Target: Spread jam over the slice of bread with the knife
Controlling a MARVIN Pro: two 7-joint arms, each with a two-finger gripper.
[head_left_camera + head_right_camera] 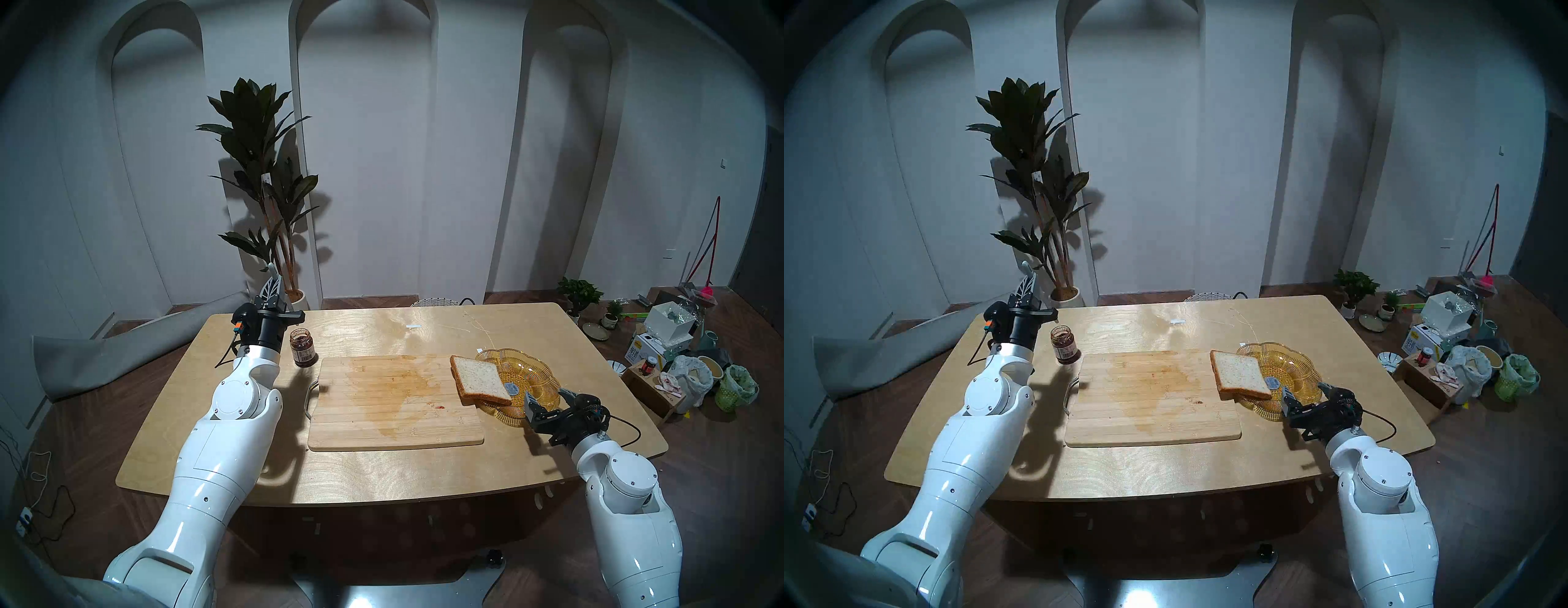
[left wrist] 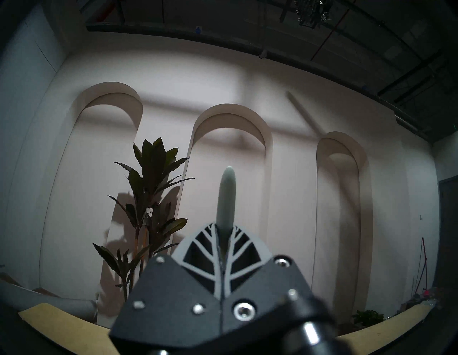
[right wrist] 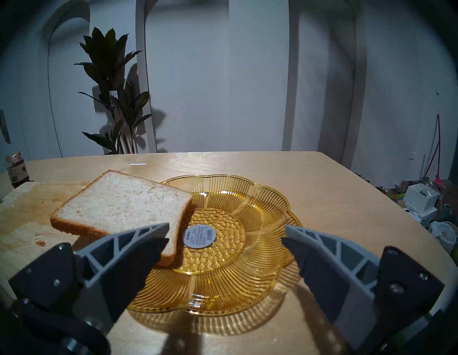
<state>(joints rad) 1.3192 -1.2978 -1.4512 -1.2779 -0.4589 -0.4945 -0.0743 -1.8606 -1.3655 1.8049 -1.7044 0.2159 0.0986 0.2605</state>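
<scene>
One broad wooden counter (image 1: 382,475) beneath everything. On it, a stained cutting board (image 1: 394,407) in the middle, with a small red smear (image 1: 439,406) toward its right side. Just right of the board, a ribbed amber dish (image 1: 535,368).

Propped across board edge and dish rim, slightly tilted: the slice of bread (image 1: 481,380), bare on top, no spread on it yet. Likely light, soft and easily torn or dented; best pinched gently at the crust, or simply steadied there while spreading.

Off the board's far left corner, a lidless glass jar (image 1: 303,348) with the jam (image 1: 300,339) dark inside. Probably thick and sticky, so worth scooping in small loads.

Above and left of the jar, the left tool (image 1: 273,285), pressed together on the knife (image 2: 226,198), pale handle end poking out past the fingertips; blade hidden, possibly pointing back under the wrist. Stiff, slim, apt to twist under sideways load.

At the dish's near rim, the right tool (image 1: 548,397), spread wide, holding nothing.
</scene>
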